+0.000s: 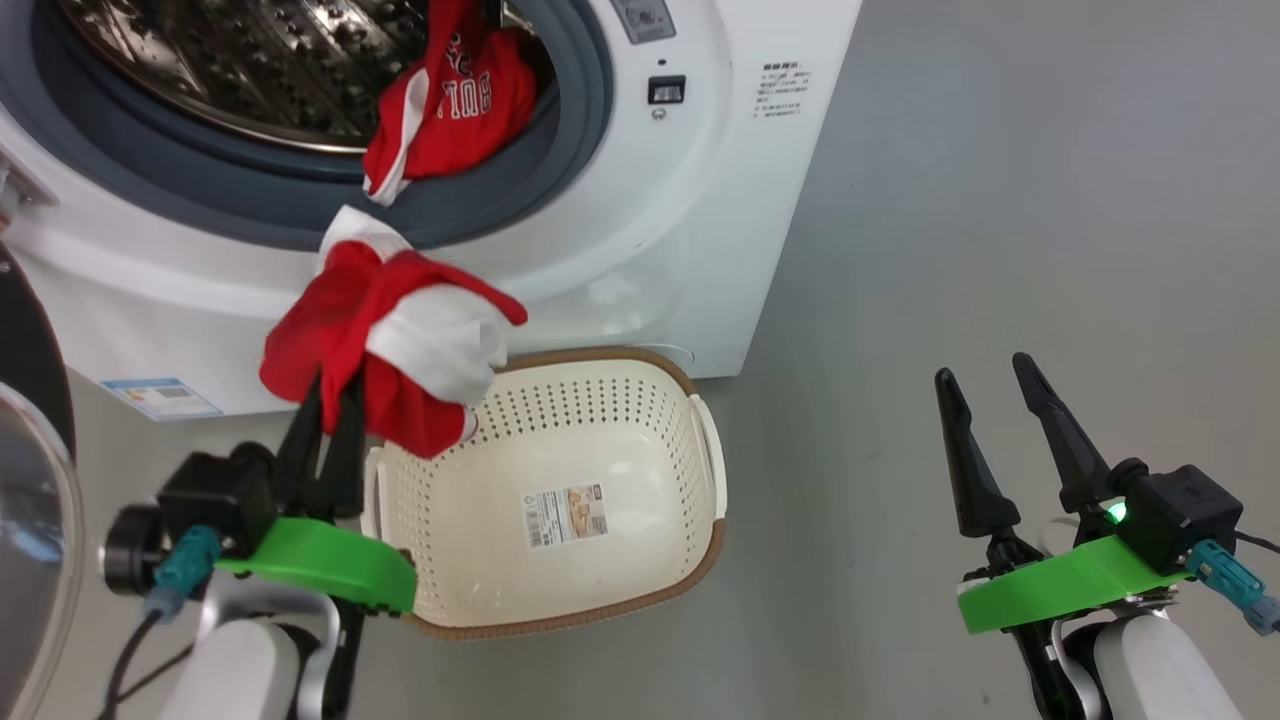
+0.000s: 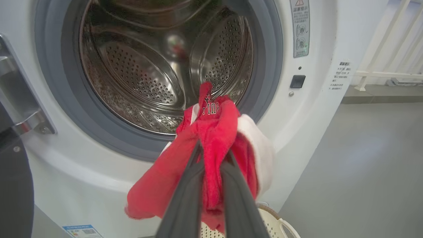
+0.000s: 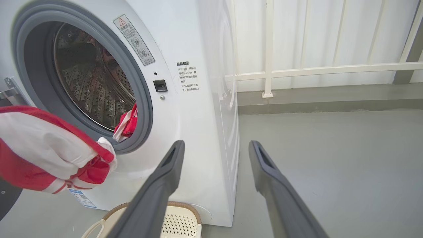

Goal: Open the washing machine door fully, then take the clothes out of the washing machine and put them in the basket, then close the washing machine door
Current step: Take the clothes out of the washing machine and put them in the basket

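- The left end effector (image 1: 330, 400) is clamped on a red-and-white garment (image 1: 400, 330), held bunched over the basket's (image 1: 600, 400) left rim.
- The right end effector (image 1: 980, 367) has its fingers spread wide and holds nothing, well right of the basket.
- The basket stands on the floor (image 1: 950, 250), just before the washing machine (image 1: 680, 200).
- A second red garment (image 1: 450, 100) drapes over the grey gasket (image 1: 200, 190).
- The washing machine door (image 1: 30, 520) stands open at left.

washing machine door (image 1: 28, 480) mostly off-frame

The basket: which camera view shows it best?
The head view: nearly the whole basket, with its inside and sticker, lies open to it. Both wrist views catch just a part of its rim at their bottom edge.
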Controlling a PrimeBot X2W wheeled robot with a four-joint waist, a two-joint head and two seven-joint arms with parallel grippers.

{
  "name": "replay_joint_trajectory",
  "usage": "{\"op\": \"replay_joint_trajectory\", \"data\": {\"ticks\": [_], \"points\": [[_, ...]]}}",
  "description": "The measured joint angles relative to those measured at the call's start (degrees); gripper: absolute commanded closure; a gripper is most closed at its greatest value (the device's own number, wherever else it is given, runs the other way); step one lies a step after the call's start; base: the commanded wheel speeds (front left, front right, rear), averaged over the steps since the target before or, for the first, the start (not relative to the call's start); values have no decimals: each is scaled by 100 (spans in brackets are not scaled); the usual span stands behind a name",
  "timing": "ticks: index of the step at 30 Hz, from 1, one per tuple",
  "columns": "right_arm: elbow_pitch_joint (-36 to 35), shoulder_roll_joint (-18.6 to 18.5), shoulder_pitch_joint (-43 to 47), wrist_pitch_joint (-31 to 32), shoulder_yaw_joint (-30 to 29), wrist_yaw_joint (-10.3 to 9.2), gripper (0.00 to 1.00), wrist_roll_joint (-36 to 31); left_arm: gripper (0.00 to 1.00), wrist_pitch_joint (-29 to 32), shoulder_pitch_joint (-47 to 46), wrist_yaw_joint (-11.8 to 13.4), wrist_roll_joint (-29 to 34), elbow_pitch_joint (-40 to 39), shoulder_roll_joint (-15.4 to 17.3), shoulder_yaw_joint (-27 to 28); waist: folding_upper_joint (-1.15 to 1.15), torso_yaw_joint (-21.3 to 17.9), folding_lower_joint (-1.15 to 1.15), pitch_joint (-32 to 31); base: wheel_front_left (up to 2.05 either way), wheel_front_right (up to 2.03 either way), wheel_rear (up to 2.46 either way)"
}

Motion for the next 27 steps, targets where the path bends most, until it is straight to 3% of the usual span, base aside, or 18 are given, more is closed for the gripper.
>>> {"op": "replay_joint_trajectory", "data": {"ticks": [15,27], "points": [[-65,0,-253,0,60,-1,0,8,100,-464,-1066,-665,-250,3108,-416,-133,0,-99,0,528,0,0,0],[-70,0,-476,0,225,-1,0,81,100,-211,-2217,-1199,-788,5350,-736,-73,0,-310,0,1057,0,0,0]]}}
